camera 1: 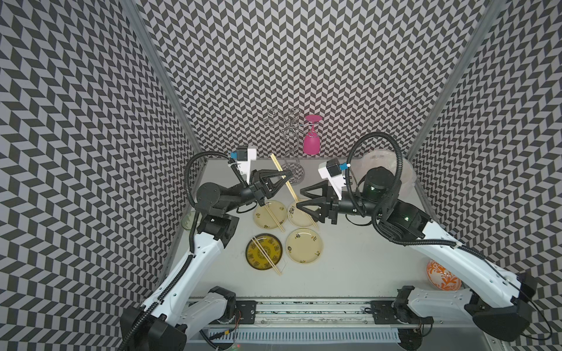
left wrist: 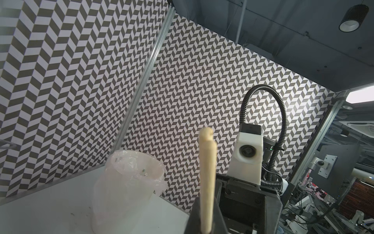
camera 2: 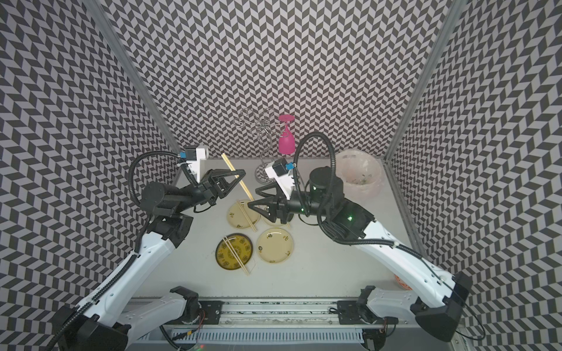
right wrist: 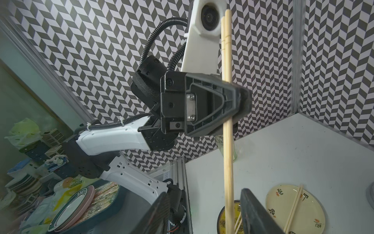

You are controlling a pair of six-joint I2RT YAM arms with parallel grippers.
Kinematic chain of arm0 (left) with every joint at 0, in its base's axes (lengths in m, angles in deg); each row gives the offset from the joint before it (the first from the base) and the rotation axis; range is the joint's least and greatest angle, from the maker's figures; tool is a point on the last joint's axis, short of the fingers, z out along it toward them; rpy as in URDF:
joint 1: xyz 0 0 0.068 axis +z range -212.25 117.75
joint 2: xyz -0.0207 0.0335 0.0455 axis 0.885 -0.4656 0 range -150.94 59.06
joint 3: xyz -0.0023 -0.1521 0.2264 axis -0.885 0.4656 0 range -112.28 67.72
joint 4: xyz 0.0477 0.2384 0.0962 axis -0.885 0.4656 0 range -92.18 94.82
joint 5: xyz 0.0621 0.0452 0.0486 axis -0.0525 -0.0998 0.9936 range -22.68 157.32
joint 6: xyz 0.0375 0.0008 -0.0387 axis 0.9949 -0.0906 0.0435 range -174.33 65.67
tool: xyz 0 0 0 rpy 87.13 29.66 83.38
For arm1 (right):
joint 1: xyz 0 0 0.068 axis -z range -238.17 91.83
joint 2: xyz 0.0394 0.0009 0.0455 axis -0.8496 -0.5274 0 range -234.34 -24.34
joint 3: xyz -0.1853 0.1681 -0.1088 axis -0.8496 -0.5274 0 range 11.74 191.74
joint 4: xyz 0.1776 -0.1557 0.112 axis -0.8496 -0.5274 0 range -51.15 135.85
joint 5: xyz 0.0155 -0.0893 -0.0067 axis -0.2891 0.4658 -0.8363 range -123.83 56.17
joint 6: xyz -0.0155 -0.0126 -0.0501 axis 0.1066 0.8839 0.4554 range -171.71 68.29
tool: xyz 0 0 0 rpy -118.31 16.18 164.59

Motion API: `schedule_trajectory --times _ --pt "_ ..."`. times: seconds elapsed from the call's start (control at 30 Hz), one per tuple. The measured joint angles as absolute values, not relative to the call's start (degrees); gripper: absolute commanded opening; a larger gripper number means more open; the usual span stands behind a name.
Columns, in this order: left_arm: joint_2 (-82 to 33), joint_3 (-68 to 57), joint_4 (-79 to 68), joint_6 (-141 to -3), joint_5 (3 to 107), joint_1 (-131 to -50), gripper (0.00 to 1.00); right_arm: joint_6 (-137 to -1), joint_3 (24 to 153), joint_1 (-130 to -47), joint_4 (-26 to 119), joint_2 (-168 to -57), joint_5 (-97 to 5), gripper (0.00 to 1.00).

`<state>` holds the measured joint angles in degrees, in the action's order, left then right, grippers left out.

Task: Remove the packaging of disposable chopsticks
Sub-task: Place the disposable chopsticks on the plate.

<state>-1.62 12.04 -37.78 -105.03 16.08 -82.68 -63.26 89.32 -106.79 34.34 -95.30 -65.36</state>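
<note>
My left gripper [camera 1: 289, 176] is shut on a pair of disposable chopsticks [camera 1: 281, 170] and holds them slanted above the table. In the left wrist view the pale sticks [left wrist: 207, 178] rise bare from between the shut jaws [left wrist: 206, 214]. My right gripper [camera 1: 299, 199] is open around the pair's lower end. In the right wrist view the sticks [right wrist: 228, 152] pass between its fingers [right wrist: 204, 194], nearer one finger, with a wide gap to the other. No packaging shows on this pair. Clear film with green marks [camera 2: 363, 181] lies in the bin bag.
Other bare pairs lie on a cream plate [camera 1: 261, 223], a yellow-and-dark plate [camera 1: 254, 264] and a cream plate [camera 1: 296, 220] under my right gripper. A fourth cream plate [camera 1: 304, 246] is bare. The bagged bin [camera 2: 360, 176], wire rack [camera 1: 289, 133], pink goblet [camera 1: 312, 139] and orange bowl [camera 1: 442, 275] stand around.
</note>
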Motion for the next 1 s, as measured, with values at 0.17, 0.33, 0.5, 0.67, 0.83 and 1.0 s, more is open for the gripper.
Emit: schedule_trajectory --times 0.17,0.33,0.5,0.67,0.83,1.0 --pt "-1.69 12.04 -38.08 -105.01 15.79 -83.57 0.0 -63.08 89.78 -107.71 34.45 -96.85 -65.27 0.38" --pt "-1.6 12.0 -38.26 -105.29 14.92 -83.66 0.0 -63.43 89.76 -107.86 34.67 -97.55 -64.11 0.09" --pt "-1.3 12.0 -38.61 -105.36 14.92 -83.68 0.0 -63.78 89.67 -107.82 34.95 -97.55 -63.65 0.04" --pt "-1.12 12.39 -39.46 -106.12 15.05 -83.86 0.04 -65.55 89.19 -107.84 35.89 -97.55 -63.85 0.0" --pt "-0.2 13.25 -38.87 -104.5 16.93 -83.88 0.35 -68.96 86.54 -107.86 37.4 -96.8 -65.01 0.0" --pt "0.91 14.73 -39.57 -104.53 18.66 -83.86 0.47 -72.77 80.75 -107.51 38.17 -94.03 -67.35 0.0"
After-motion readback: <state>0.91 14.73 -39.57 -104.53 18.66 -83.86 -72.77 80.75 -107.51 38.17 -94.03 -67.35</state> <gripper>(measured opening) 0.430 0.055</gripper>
